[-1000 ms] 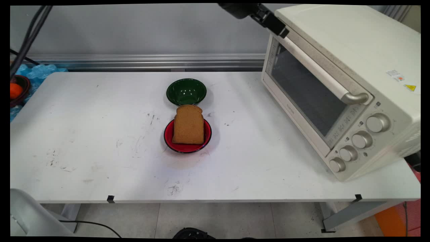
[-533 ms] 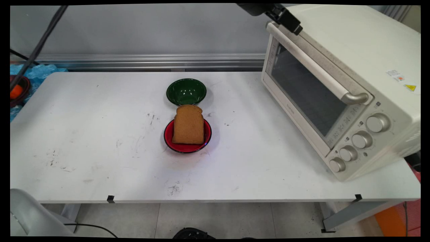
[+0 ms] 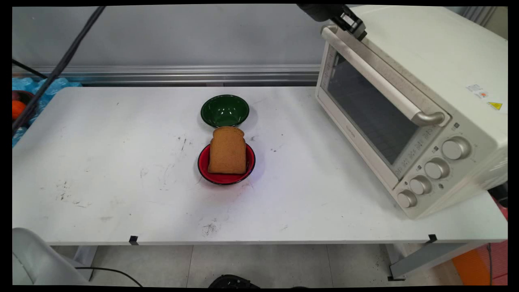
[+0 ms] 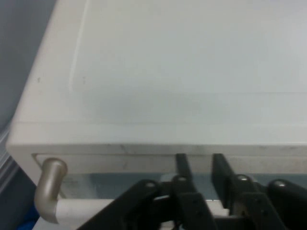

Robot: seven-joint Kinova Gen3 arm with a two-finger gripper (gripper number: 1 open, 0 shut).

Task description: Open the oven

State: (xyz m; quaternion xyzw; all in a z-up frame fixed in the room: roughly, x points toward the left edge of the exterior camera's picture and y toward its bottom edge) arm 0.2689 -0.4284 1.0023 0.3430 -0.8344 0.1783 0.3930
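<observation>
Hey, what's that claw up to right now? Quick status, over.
Claw at the oven door's handle, far end, fingers nearly together. Oven door shut. Toast sits on red plate, green bowl behind.

Arm cut off at top edge, oven (image 3: 421, 81) right side cropped

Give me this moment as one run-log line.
gripper: open, fingers astride toaster oven door handle far end | door: closed | bread slice on red plate | green bowl behind plate

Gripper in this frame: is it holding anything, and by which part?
Nothing held. The gripper sits over the door handle of the toaster oven, near its end, its fingers apart with nothing between.
</observation>
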